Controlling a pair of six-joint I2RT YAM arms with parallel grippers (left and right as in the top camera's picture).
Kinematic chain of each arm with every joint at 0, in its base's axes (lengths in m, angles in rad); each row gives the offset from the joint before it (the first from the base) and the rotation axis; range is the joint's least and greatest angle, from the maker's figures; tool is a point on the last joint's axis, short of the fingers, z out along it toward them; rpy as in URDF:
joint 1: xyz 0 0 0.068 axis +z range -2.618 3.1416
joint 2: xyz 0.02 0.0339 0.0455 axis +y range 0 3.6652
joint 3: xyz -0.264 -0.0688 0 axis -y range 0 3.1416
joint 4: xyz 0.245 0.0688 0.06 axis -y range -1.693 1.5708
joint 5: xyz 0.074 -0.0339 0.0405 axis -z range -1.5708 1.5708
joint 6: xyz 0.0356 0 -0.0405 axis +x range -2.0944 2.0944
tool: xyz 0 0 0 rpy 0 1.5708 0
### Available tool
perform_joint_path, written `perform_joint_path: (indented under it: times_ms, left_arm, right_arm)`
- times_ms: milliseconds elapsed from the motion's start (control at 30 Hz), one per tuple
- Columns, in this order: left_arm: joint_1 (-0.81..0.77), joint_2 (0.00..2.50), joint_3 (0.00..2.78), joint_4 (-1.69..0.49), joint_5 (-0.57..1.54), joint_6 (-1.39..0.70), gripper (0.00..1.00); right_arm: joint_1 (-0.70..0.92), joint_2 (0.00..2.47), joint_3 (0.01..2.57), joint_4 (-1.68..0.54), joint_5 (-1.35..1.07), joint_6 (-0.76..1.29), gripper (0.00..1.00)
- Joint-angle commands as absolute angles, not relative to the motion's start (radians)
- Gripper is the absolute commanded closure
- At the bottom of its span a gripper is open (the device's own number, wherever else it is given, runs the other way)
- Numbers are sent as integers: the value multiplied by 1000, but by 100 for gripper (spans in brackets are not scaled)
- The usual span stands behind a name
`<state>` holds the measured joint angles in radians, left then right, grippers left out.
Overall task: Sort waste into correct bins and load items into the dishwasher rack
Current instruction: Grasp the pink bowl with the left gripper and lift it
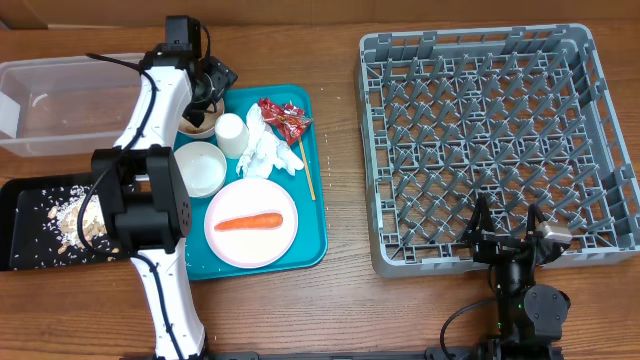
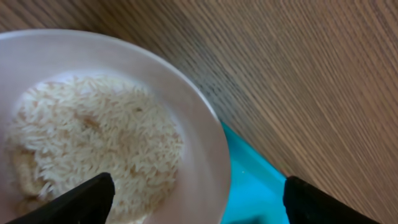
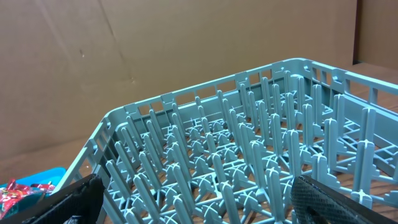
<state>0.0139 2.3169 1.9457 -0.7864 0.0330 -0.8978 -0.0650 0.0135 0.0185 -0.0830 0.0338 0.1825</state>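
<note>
left wrist: bowl cut by left and bottom edges; fingers blurred, only the tips in frame | overhead: left arm covers most of that bowl and the right end of the black tray | right wrist: rack cut at right and bottom; wrapper a sliver at the lower-left corner

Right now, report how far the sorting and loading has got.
Done: some rice scraps lie in the black tray, beside one empty bowl. In hand: the left end effector, open, is at the rim of the rice bowl. Left: carrot, napkins and wrapper on the teal tray; the rack holds no dishes; right end effector open.
</note>
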Motion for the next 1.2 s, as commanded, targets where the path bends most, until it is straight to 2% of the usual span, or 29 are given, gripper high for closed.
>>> perform_joint_path:
  times_ms: [0, 100, 500, 1167]
  left_arm:
    - [14, 2328, 1963, -777, 15, -925, 21]
    - [14, 2328, 1963, -772, 14, -924, 29]
    - [6, 2336, 1961, -759, -19, -925, 33]
    - [2, 2373, 1959, -762, -38, -923, 32]
  right_arm:
    - [-70, 3, 8, -80, 44, 178, 0]
    - [-70, 3, 8, -80, 44, 178, 0]
    - [-70, 3, 8, -80, 43, 178, 0]
    - [-70, 3, 8, -80, 44, 178, 0]
